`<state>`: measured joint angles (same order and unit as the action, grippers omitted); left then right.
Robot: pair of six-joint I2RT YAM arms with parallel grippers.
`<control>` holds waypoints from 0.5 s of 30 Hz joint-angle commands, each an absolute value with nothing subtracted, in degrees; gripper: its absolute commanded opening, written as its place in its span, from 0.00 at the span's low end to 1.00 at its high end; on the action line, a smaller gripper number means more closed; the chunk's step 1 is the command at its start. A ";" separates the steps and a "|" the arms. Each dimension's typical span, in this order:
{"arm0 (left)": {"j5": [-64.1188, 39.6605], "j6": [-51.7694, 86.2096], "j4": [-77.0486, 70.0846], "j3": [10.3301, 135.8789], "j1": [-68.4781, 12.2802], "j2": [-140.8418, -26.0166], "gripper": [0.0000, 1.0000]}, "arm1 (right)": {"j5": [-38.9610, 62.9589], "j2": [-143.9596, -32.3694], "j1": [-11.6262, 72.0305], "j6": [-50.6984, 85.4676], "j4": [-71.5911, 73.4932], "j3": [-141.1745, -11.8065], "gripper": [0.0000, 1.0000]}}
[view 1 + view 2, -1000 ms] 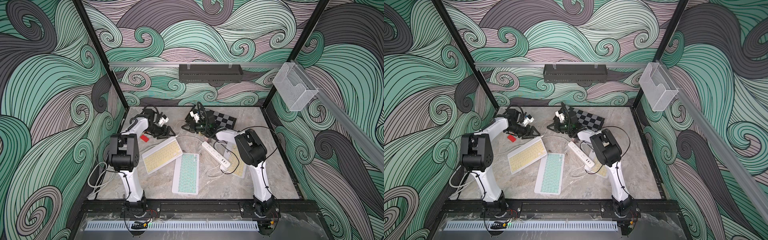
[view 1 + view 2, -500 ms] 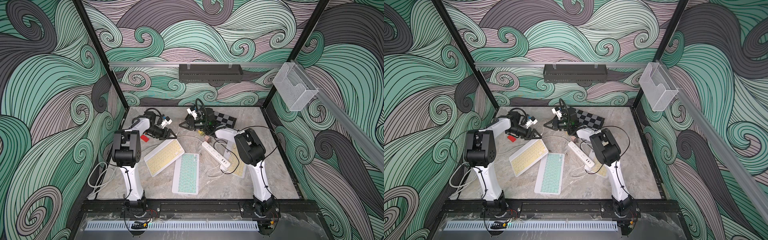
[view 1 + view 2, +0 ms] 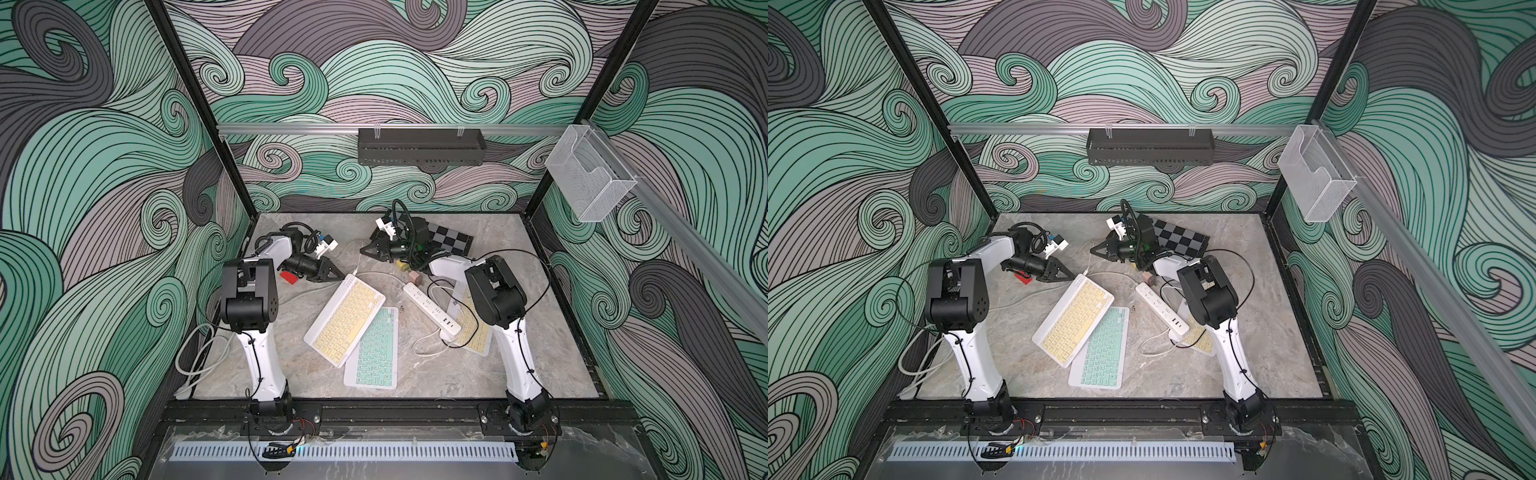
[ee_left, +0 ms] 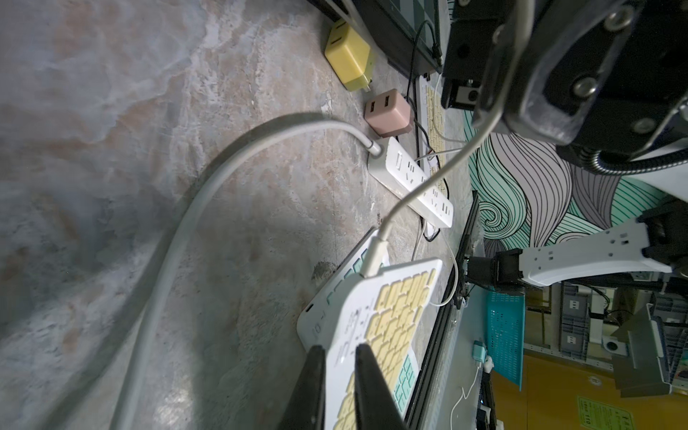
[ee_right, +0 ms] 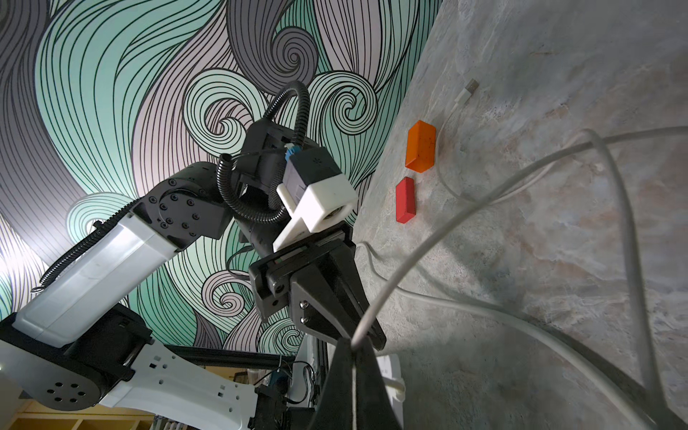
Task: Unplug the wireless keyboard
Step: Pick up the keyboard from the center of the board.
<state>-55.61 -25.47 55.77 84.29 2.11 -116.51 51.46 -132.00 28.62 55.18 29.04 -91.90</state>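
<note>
**A:** Where is the wireless keyboard?

**B:** The yellow-keyed keyboard [image 3: 345, 320] lies slantwise near the centre of the table [image 3: 540, 357]. Its near edge rests over a mint-keyed keyboard [image 3: 374, 353] at 5 o'clock from it.

**A:** Plugged in?

**B:** Yes. A white plug [image 4: 374, 253] sits in its far edge by the 12 o'clock corner (the thin charging cable [image 4: 439, 175] climbs away from it in the left wrist view).

**A:** And the grippers?

**B:** The left gripper [image 4: 339, 350], at 9 o'clock of that corner, hovers partly open by the keyboard's edge. The right gripper [image 5: 353, 344], just past the plug at 12 o'clock, is pressed together on the cable, above the tabletop.

**A:** Anything beside it?

**B:** A white power strip [image 3: 432, 309], at 3 o'clock of the keyboard.
</note>
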 commanded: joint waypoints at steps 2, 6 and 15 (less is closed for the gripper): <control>-59.74 -28.21 58.29 85.70 1.94 -117.18 0.14 | 50.91 -133.22 28.34 56.59 32.36 -93.33 0.00; -58.95 -27.94 57.76 85.45 1.85 -118.09 0.45 | 51.33 -133.77 28.39 57.88 33.65 -93.69 0.00; -57.08 -26.87 55.36 85.21 1.58 -120.26 0.61 | 51.99 -133.85 28.48 58.83 34.07 -94.83 0.00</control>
<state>-57.19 -25.93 55.68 84.31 1.83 -119.55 51.31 -133.19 28.58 57.69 31.07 -93.12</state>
